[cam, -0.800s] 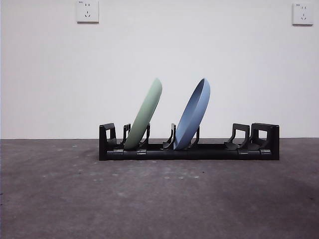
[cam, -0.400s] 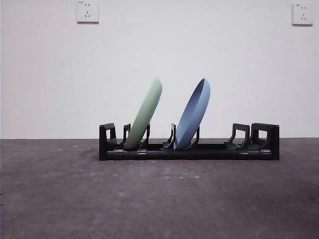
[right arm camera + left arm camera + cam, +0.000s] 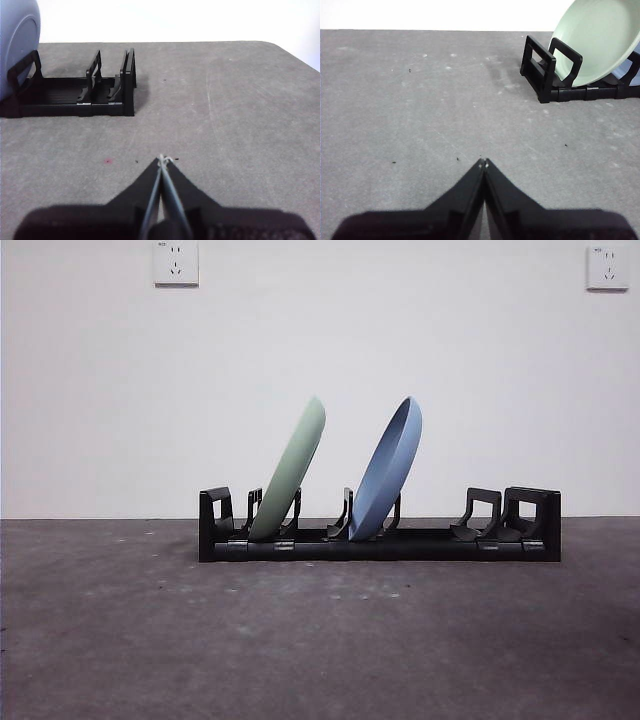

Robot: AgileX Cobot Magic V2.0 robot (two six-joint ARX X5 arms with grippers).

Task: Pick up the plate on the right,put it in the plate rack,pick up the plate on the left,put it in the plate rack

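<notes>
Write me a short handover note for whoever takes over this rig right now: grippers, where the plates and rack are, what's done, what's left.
Left gripper: shut, empty, over bare table short of the rack's end.
Right gripper: shut, empty, over bare table off the rack's other end.
Plate rack: on the table.
Green plate: standing tilted in a slot near one end of the rack.
Blue plate: standing tilted in a slot near the rack's middle.
Done: both plates racked.
Left: nothing visible to place.

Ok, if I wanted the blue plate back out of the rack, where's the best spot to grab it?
Probably the top rim of the blue plate, approached from above. It stands on edge in the plate rack, leaning right, so its upper rim is free while dividers hem in its lower edge. Tilt the tool to match the lean.
</notes>
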